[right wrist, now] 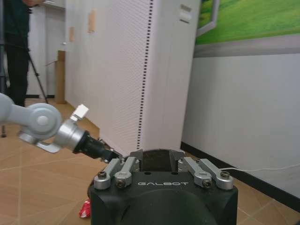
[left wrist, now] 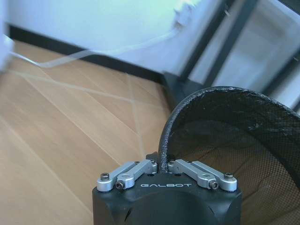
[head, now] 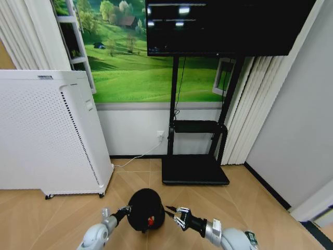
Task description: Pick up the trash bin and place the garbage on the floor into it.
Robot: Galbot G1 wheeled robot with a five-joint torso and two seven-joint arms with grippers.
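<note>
Clamped on the rim of the trash bin [head: 145, 209], the left gripper [head: 126, 210] shows in the left wrist view with its jaws closed on the black rolled edge, the mesh wall curving away from it. From the head view the bin hangs low in front of the robot, between the two arms, over the wooden floor [head: 62, 213], its round mouth turned up toward the camera. The right gripper [head: 174, 212] sits just beside the bin's right side, fingers pointing at it; they are parted.

Going by size around it: a tall white perforated air purifier [head: 44, 133] stands on the floor to the left, against the wall with the green landscape mural [head: 130, 73]. A dark screen [head: 223, 26] on a black stand [head: 195, 169] stands straight ahead, its flat base resting on the floor near the wall, a white cable [head: 138, 157] running along the skirting from a socket.

Inside the bin, near its front edge, a small red scrap [head: 150, 221] of the garbage shows against the black mesh. In the right wrist view another red-and-white scrap [right wrist: 85, 208] lies on the floor below the left arm, near the purifier's foot.
</note>
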